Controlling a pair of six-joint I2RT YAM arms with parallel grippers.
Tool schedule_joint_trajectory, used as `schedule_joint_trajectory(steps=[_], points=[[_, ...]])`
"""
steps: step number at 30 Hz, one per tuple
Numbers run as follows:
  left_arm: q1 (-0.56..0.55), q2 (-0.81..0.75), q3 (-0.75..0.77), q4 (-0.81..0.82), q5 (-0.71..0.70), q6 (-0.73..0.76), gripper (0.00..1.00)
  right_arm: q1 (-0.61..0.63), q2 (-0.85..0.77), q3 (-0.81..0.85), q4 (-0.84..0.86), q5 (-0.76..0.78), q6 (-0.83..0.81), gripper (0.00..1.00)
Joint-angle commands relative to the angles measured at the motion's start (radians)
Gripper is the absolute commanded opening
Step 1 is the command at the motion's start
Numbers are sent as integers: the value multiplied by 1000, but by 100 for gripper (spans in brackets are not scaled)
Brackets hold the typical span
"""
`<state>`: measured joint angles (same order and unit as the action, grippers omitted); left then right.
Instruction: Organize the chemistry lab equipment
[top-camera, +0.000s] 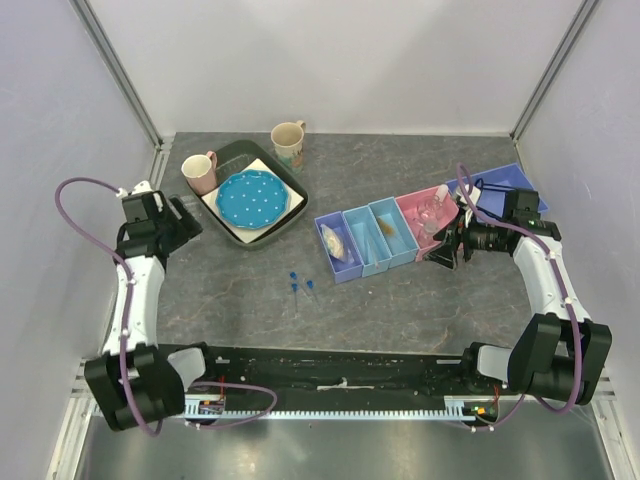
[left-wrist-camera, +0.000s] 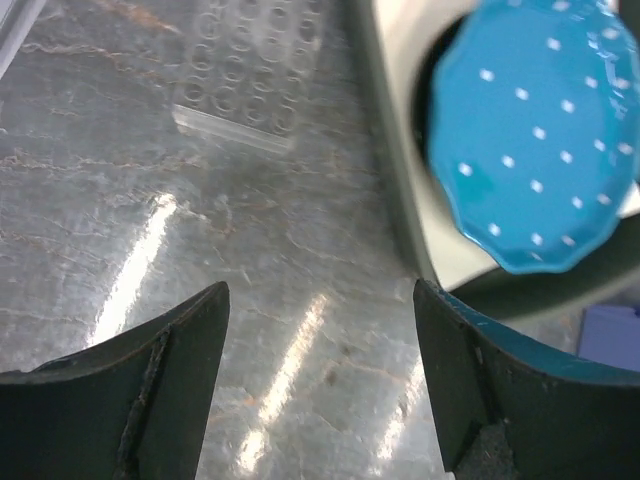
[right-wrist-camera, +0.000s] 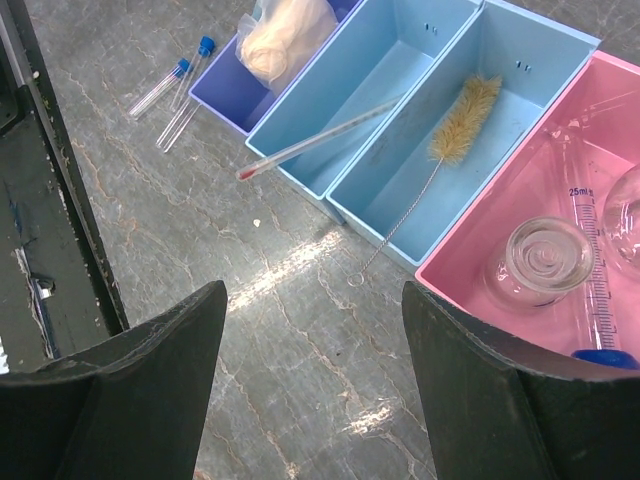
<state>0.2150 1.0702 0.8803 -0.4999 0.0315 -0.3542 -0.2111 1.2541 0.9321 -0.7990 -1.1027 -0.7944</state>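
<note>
Blue-capped test tubes (top-camera: 300, 285) lie loose on the table in front of a row of bins: a purple bin (top-camera: 335, 247) with a cream wad, two light blue bins (top-camera: 365, 240), and a pink bin (top-camera: 424, 207) with glassware. In the right wrist view a thermometer (right-wrist-camera: 320, 140) lies across the first blue bin's rim, a brush (right-wrist-camera: 460, 118) lies in the second, and a glass flask (right-wrist-camera: 545, 262) is in the pink bin. My right gripper (top-camera: 440, 250) (right-wrist-camera: 315, 290) is open and empty over bare table by the pink bin. My left gripper (top-camera: 187, 220) (left-wrist-camera: 320, 290) is open and empty beside the tray, with a clear plastic rack (left-wrist-camera: 250, 70) ahead of it.
A dark tray (top-camera: 228, 225) at back left holds a blue dotted plate (top-camera: 250, 197). A pink mug (top-camera: 200, 172) and a cream mug (top-camera: 288, 143) stand beside it. A dark blue bin (top-camera: 510, 182) sits at far right behind my right arm.
</note>
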Motion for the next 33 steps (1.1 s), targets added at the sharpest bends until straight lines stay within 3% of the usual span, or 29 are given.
schedule_joint_trajectory(steps=[1,8,12,23,26,30,31,33], points=[[140,126,-11,177,111,44,81,9,-1,39,-2,-48,-37,79],[224,410,149,264,218,52,79,18,-2,40,-12,-57,-46,79],[227,551,310,189,173,130,76,27,-2,42,-20,-60,-51,78],[227,795,462,74,156,233,56,42,13,48,-34,-57,-65,79],[227,829,482,52,154,238,45,45,16,48,-35,-54,-68,79],[228,867,510,17,159,238,38,45,19,50,-36,-51,-69,79],[228,870,508,11,162,236,30,45,19,51,-37,-51,-71,78],[228,869,505,-2,166,227,26,49,19,51,-39,-49,-71,79]])
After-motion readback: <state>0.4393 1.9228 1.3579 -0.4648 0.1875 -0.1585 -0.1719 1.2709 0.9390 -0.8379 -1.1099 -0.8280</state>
